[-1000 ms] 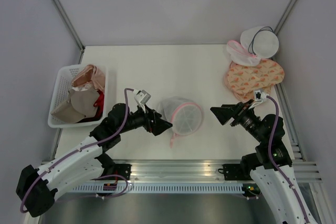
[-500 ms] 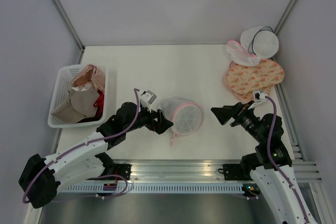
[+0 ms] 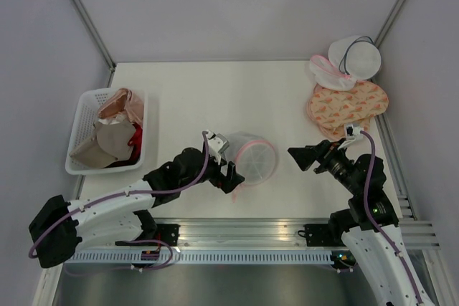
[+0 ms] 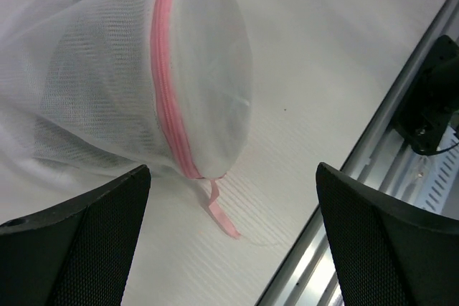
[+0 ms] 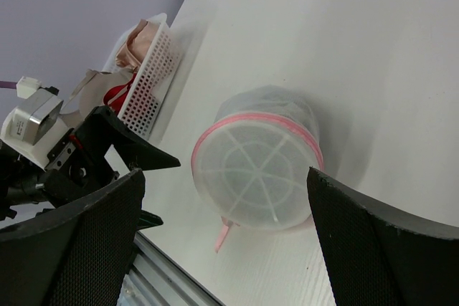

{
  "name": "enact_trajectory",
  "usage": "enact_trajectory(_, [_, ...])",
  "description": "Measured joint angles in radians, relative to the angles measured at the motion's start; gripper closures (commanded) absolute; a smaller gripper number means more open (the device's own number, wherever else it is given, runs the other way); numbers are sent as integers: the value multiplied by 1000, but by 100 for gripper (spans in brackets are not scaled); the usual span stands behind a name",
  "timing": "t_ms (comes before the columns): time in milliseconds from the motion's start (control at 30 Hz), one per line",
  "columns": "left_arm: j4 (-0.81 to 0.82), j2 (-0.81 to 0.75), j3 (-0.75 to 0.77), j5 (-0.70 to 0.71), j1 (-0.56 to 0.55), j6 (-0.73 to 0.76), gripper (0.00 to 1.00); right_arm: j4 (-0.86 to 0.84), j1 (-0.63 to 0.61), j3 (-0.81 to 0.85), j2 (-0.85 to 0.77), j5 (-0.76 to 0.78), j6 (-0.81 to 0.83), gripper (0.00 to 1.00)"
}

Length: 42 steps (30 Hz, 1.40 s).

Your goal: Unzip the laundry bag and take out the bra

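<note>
Laundry bag (image 3: 251, 159), round white mesh drum, pink zipper band (image 4: 166, 84), spoke seams on flat face in right wrist view, left gripper (image 3: 233, 177) and right gripper (image 3: 295, 160) spread wide, empty.

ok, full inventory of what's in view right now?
laundry bag: 1, white mesh with pink zipper, table centre
strap: 1, pink, trailing from the bag's zipper
basket: 1, white, left edge
garments: several, beige, pink and red, in the basket
patterned bag: at least 1, peach, far right
round bag: 1, white with dark trim, far right corner
left gripper: 1, black, open, at the laundry bag's near left
right gripper: 1, black, open, right of it, apart
</note>
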<state>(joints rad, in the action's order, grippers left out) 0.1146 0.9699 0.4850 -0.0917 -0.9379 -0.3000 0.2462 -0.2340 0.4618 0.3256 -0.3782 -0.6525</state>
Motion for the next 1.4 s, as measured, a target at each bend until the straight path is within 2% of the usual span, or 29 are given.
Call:
enact_trajectory(200, [0,84,17,111,-14,3,0,26,0,0,0,14,13,2])
enact_trajectory(500, [45,134,33,189,-70,2,0,42,0,0,-5,19,15,2])
enact_trajectory(733, [68,248,47,306,-79,3,1,49,0,0,-15,18,14,2])
enact_trajectory(800, [77,288,49,361,-79,3,8,51,0,0,-19,18,14,2])
enact_trajectory(833, [84,308,50,382,-79,2,14,51,0,0,-23,18,14,2])
enact_trajectory(867, [90,326,51,396,-79,2,35,51,0,0,-25,18,14,2])
enact_trajectory(933, [112,363,53,409,-79,1,63,51,0,0,-27,18,14,2])
enact_trajectory(967, [122,377,53,411,-80,0,87,51,0,0,-27,18,14,2])
enact_trajectory(1000, [133,387,54,414,-80,-4,97,52,0,0,-27,17,14,2])
enact_trajectory(1233, [179,391,82,413,-80,-4,98,73,0,2,-44,18,15,2])
enact_trajectory(1400, [153,294,100,414,-80,-55,98,82,0,10,-56,18,19,2])
